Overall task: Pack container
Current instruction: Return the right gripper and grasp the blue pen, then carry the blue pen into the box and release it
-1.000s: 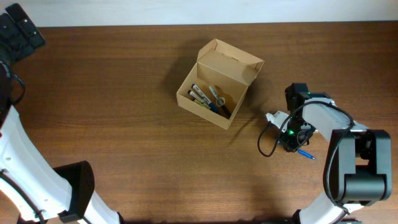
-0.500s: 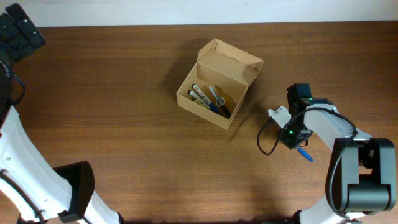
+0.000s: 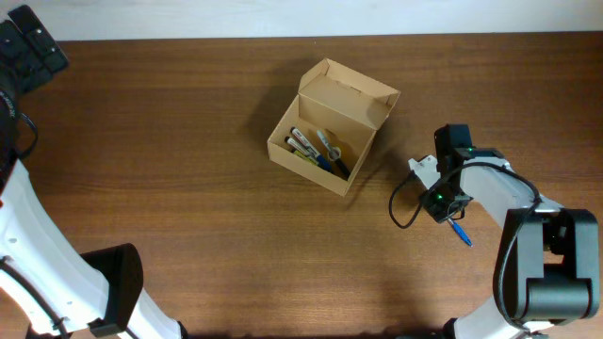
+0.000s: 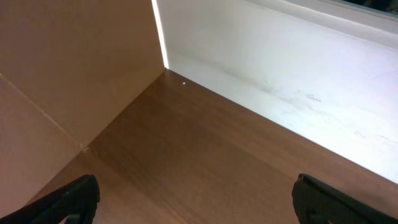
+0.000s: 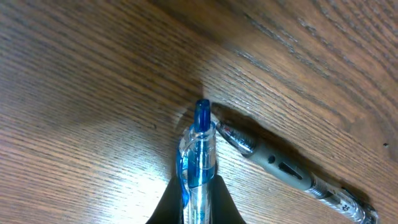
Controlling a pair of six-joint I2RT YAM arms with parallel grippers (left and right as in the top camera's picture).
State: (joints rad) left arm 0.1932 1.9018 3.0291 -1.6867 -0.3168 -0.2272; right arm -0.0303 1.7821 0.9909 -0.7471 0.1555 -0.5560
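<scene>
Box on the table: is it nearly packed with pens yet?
Partly. Several pens already lie inside the box, whose lid stands open. The right jaws are closed on a blue pen down at the table. A grey pen lies beside it on the wood, so two pens are left to go in, and then probably the lid needs shutting.

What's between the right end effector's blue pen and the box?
Nothing visible: only bare table between the right end effector, shut on the blue pen, and the container, whose lid stands open. A grey pen lies by the blue pen's tip.
</scene>
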